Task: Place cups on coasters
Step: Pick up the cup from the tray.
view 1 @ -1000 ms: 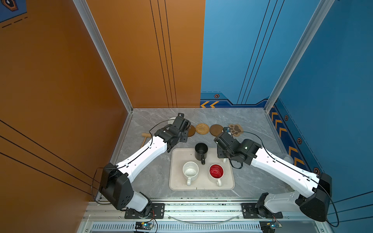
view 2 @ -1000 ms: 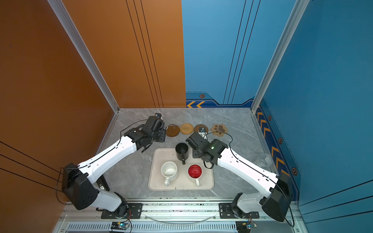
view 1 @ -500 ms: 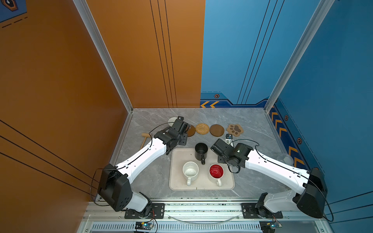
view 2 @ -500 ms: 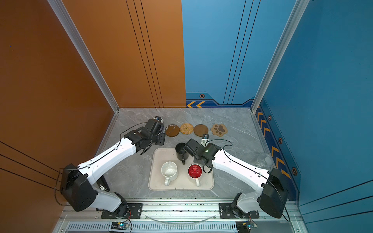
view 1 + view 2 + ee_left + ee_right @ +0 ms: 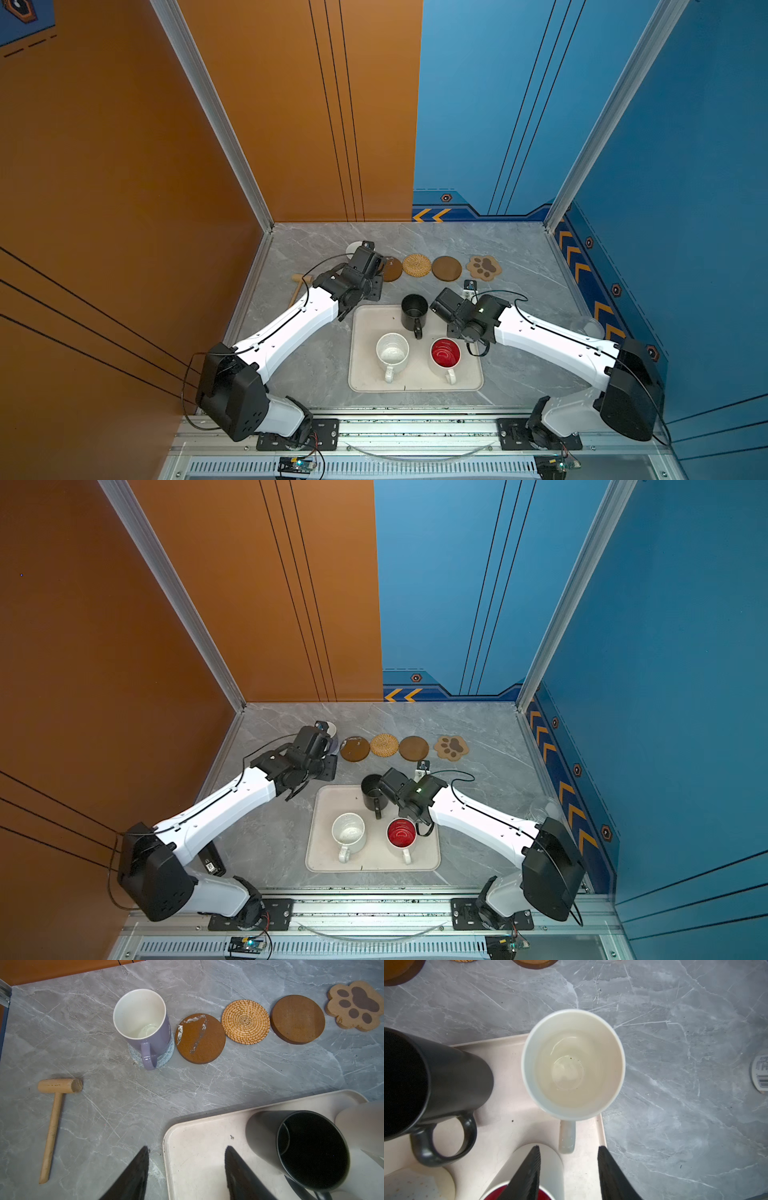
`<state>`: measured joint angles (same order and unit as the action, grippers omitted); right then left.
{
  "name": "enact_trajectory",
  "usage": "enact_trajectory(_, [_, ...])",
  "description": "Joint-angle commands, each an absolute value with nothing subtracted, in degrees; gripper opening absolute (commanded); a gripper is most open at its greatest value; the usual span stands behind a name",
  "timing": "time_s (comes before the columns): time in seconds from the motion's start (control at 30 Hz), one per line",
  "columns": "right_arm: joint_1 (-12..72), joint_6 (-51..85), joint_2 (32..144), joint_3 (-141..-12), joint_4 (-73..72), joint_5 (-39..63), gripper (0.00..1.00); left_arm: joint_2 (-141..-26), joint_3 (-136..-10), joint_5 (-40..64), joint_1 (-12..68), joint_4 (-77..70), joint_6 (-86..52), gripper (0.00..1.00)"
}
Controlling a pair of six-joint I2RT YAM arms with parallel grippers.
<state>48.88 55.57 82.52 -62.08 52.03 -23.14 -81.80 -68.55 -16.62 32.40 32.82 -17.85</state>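
A lavender cup (image 5: pixel 143 1028) stands on the grey-white woven coaster (image 5: pixel 166 1057). To its right lie the bare glossy brown (image 5: pixel 200 1039), rattan (image 5: pixel 245 1022), plain brown (image 5: pixel 297 1019) and paw-shaped (image 5: pixel 355 1004) coasters. On the cream tray (image 5: pixel 365 324) stand the black cup (image 5: pixel 414 309), speckled cup (image 5: pixel 392 353) and red-inside cup (image 5: pixel 445 353). The cream-white cup (image 5: pixel 573 1064) stands at the tray's far right corner, hidden under my right arm in both top views. My right gripper (image 5: pixel 569 1147) is open, with the end of that cup's handle (image 5: pixel 566 1136) between its tips. My left gripper (image 5: pixel 187 1149) is open and empty over the tray's far left corner.
A wooden mallet (image 5: pixel 52 1126) lies on the grey marble table left of the tray. A small white labelled thing (image 5: pixel 760 1074) stands beyond the tray's right corner. A clear glass jar (image 5: pixel 586 326) sits by the right wall.
My right gripper has drawn back from the coaster row to the tray's far right corner and narrowed a little. The left gripper has pulled slightly away from the lavender cup.
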Motion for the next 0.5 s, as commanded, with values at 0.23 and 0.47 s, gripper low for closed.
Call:
enact_trajectory(0.23, [47.1, 55.64, 83.97, -59.99, 47.12, -19.8, 0.44, -80.56, -67.59, -15.57, 31.57, 32.55, -17.75, 0.6])
enact_trajectory(0.47, [45.62, 55.2, 84.3, -58.95, 45.26, -18.17, 0.43, -80.09, -67.5, -15.29, 31.38, 32.65, -17.49, 0.6])
